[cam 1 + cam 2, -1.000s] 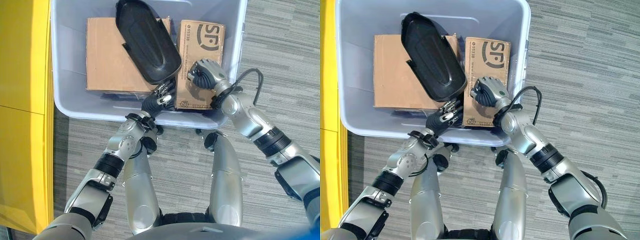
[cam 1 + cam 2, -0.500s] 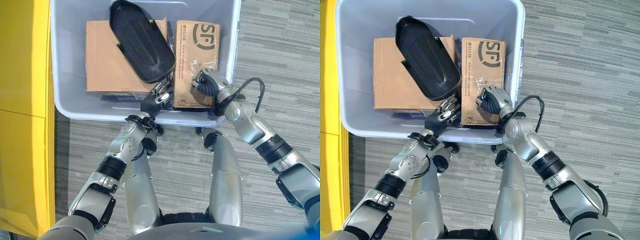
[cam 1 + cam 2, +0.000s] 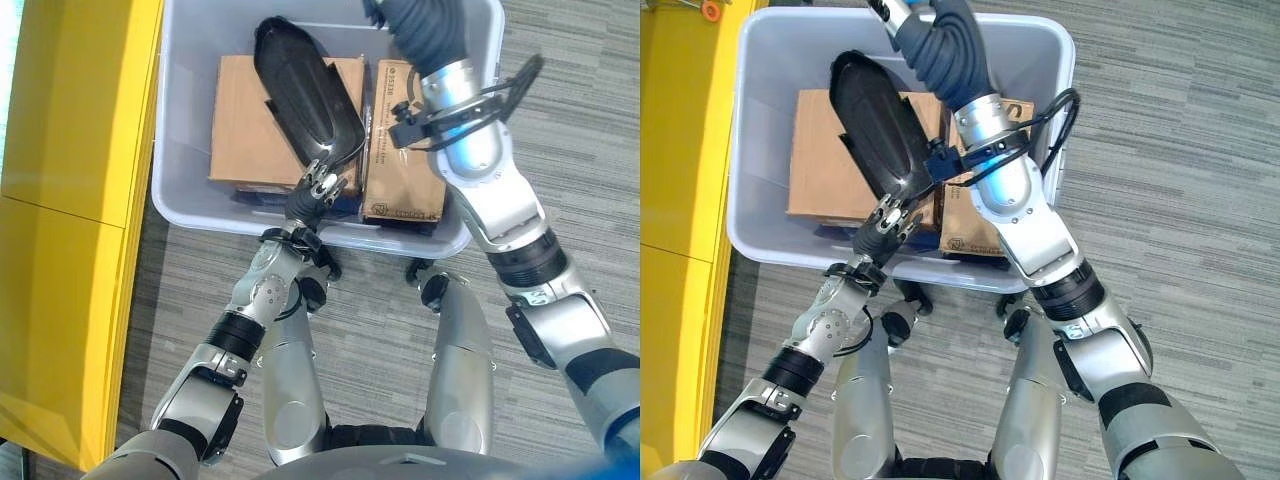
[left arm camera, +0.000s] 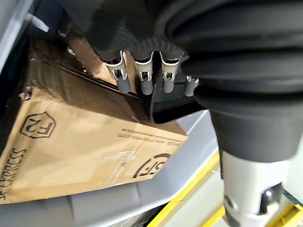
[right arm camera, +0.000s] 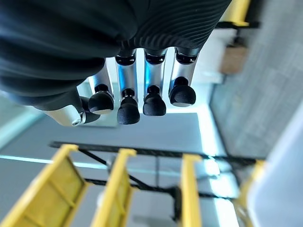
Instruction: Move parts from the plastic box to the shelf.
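The left hand [image 3: 312, 192] reached over the near wall of the translucent grey plastic box [image 3: 185, 120] on the floor, its straight fingers [image 4: 144, 80] touching the near end of the long black moulded plastic part [image 3: 305, 98]. That part lay on top of the wide plain cardboard box [image 3: 240, 135] and just beside the narrower printed cardboard box [image 3: 400, 185], its long axis slanting from the hand toward the far left corner. Farther off, the right hand [image 5: 137, 97] was raised above the box with fingers loosely curled and nothing in them; printed marks on the cartons I leave unread.

Black oblong part [image 3: 305, 105] (tilted) atop cardboard boxes [image 3: 245, 140] in plastic box [image 3: 185, 120]
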